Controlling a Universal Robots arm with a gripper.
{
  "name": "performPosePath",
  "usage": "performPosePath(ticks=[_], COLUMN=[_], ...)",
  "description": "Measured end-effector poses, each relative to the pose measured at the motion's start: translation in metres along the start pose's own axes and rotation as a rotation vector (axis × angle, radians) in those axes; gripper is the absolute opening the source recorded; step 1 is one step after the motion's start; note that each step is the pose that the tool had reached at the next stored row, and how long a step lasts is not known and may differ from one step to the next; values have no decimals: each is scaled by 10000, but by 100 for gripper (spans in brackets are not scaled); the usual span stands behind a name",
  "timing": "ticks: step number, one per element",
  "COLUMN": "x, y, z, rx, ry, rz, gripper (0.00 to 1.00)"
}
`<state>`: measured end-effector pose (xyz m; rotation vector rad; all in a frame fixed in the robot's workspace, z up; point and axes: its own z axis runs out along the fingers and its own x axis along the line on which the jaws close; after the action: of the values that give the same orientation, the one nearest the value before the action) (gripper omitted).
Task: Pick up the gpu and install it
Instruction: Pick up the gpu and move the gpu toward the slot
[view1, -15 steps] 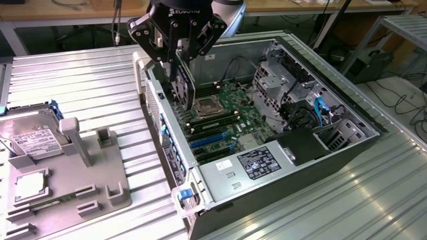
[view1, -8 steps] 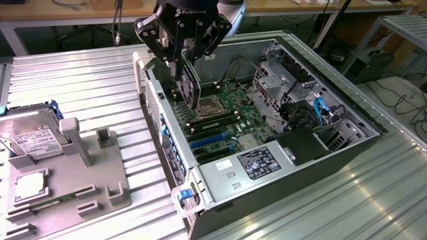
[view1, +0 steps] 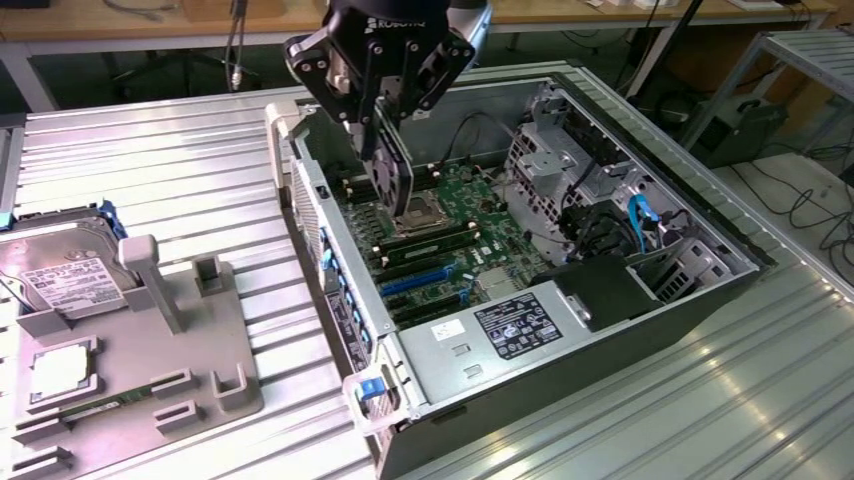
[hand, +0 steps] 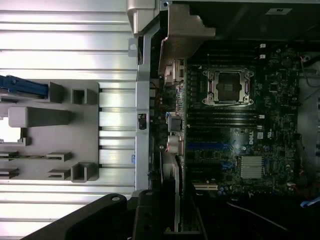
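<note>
Gpu (view1: 391, 170), a thin flat dark expansion card, hangs upright on edge from the black robot gripper (view1: 380, 118), whose fingers are pinched on its upper part. We see the card inside the opening of the grey metal computer case (view1: 694, 290), above the green motherboard (view1: 467, 205) and near the case wall on the exterior view's left. Whether its lower edge touches the board we cannot tell. In the wrist view the gpu (hand: 177, 200) shows edge-on as a thin pale strip between the dark fingers (hand: 150, 217).

The case lies on its side, open upward, on a ribbed silver aluminium table (view1: 174, 160). At its near end sits a silver power supply box with a printed label (view1: 514, 325). To the exterior view's left of the case, a grey plastic fixture plate with slotted posts (view1: 180, 330) rests on the table. A boxy silver hard drive with a white label (view1: 60, 275) stands at its far left. Beyond the table, on the far side, we make out wooden-topped benches (view1: 147, 22) with cables beneath, and a grey metal frame (view1: 807, 55) at the far right.
</note>
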<state>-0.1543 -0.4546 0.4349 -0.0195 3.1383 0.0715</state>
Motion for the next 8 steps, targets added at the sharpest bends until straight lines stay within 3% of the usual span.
performPosePath(ticks=[8], x=[-92], y=[-2], z=[7], rx=[-1], ry=[-6], rz=[-1], gripper=[27])
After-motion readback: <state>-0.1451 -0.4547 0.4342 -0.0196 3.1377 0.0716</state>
